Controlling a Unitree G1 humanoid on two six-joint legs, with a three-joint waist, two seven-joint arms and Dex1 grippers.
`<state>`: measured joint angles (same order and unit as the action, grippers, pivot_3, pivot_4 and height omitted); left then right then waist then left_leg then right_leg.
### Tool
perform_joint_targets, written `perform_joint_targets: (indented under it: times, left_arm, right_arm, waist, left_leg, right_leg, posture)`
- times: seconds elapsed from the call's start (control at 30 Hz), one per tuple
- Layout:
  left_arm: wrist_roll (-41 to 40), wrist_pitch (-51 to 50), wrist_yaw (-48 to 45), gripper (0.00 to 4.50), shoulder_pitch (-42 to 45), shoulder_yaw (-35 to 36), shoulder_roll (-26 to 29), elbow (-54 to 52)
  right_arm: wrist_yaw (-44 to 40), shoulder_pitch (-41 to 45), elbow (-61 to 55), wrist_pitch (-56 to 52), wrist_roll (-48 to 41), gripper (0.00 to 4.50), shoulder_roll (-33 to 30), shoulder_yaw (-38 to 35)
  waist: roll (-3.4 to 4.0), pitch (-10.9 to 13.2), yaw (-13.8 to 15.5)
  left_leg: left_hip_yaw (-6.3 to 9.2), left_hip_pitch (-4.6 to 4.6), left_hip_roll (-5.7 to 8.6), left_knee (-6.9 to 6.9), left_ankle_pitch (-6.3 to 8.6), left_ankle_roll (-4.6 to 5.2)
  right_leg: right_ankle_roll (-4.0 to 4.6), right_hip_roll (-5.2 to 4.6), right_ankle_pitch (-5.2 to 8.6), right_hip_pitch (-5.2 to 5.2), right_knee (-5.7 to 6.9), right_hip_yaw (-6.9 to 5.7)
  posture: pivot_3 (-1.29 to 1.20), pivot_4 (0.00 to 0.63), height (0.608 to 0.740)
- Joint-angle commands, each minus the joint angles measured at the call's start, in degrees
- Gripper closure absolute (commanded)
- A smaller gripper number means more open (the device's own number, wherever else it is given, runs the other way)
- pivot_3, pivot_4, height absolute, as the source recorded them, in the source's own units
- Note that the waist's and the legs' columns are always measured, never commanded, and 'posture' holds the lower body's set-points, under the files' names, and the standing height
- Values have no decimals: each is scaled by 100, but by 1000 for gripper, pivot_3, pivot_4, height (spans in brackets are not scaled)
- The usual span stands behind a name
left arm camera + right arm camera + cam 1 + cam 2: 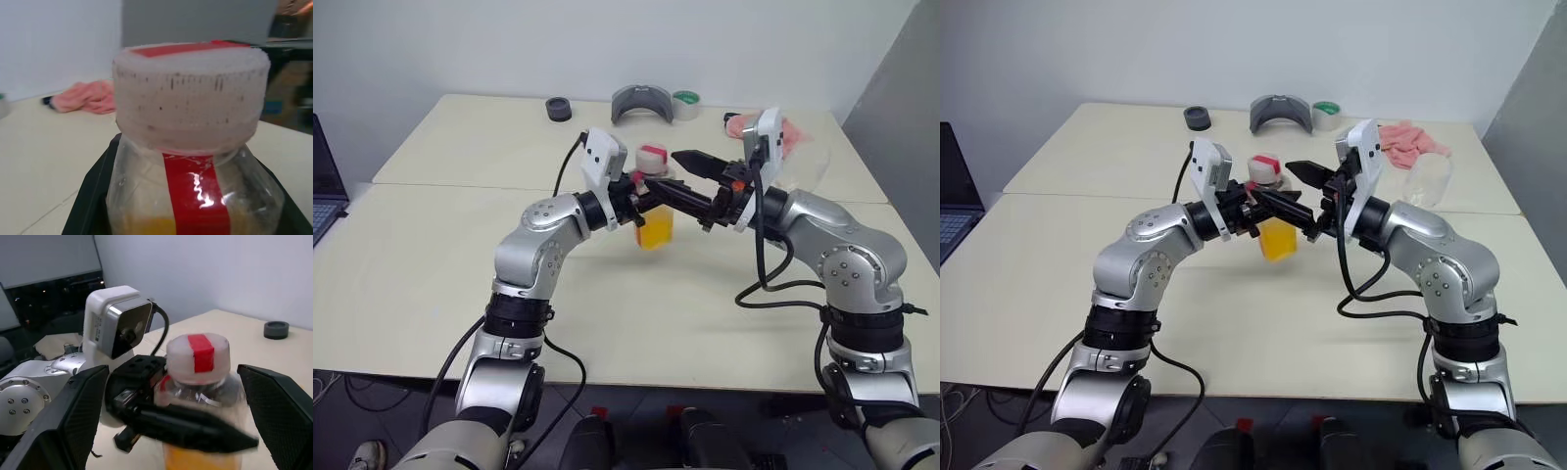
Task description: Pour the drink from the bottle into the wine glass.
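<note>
Pink cloth (85, 97) lies behind the capped bottle (193, 147) in left wrist view.

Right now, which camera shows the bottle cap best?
The left wrist view: the cap is close, red stripe plain. The right wrist view shows it smaller between that pincer's open fingers; the head views show it tiny.

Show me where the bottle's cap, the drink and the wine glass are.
Bottle cap (197, 358): right wrist view, on the red stripe on its side.
Drink (655, 231): left eye view, on the orange liquid low in the bottle.
Wine glass (1427, 182): right eye view, on its clear bowl.
</note>
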<state>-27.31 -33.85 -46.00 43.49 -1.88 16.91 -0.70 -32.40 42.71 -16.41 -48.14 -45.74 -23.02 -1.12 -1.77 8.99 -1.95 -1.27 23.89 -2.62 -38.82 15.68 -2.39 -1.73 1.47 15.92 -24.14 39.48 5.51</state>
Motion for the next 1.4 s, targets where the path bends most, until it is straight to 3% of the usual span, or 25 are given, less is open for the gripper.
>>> perform_joint_targets:
  times: [0.03,0.4,0.73,0.97,1.07,1.27,1.4]
  left_arm:
    - [-395,-198,-460,2530,74,30,228,-440]
    - [-774,-389,-1386,2530,277,-41,601,-354]
    - [-636,-194,-1506,2530,293,-182,561,-254]
    - [-627,-188,-1529,2530,252,-199,615,-271]
    - [-624,-189,-1536,2531,239,-198,638,-275]
    - [-631,-221,-1557,2531,198,-208,680,-335]
    - [-652,-245,-1575,2531,185,-227,698,-381]
  right_arm:
    - [-218,201,-159,-167,-367,0,-169,-280]
    - [300,340,-681,-800,-1251,0,-236,-597]
    - [812,319,-915,-729,-692,0,-298,-268]
    - [948,362,-887,-740,-802,0,-248,-346]
    - [926,370,-898,-757,-875,589,-244,-349]
    - [722,315,-975,-787,-990,2627,-347,-289]
    - [660,308,-978,-783,-1032,2623,-339,-287]
  waist:
    - [2,1,-1]
    - [6,4,5]
    - [7,4,4]
    - [7,4,4]
    - [7,4,4]
    - [7,4,5]
    - [7,4,5]
  left_leg:
    - [-1,0,0,0,0,0]
    - [2,1,-1,-1,0,1]
    - [2,2,1,-2,0,1]
    - [0,2,1,-1,0,1]
    - [1,2,1,-1,0,1]
    - [1,2,1,-1,0,2]
    - [1,2,1,-1,0,2]
  right_leg:
    - [0,0,0,0,0,1]
    - [1,0,1,0,0,0]
    - [1,3,2,-1,-2,1]
    - [1,3,2,-1,-3,2]
    - [1,3,2,-1,-3,2]
    - [1,3,2,0,-4,2]
    - [1,3,2,-1,-4,2]
  posture:
    - [0,150,740]
    - [0,150,740]
    - [0,150,740]
    - [0,150,740]
    - [0,150,740]
    - [0,150,740]
    - [0,150,740]
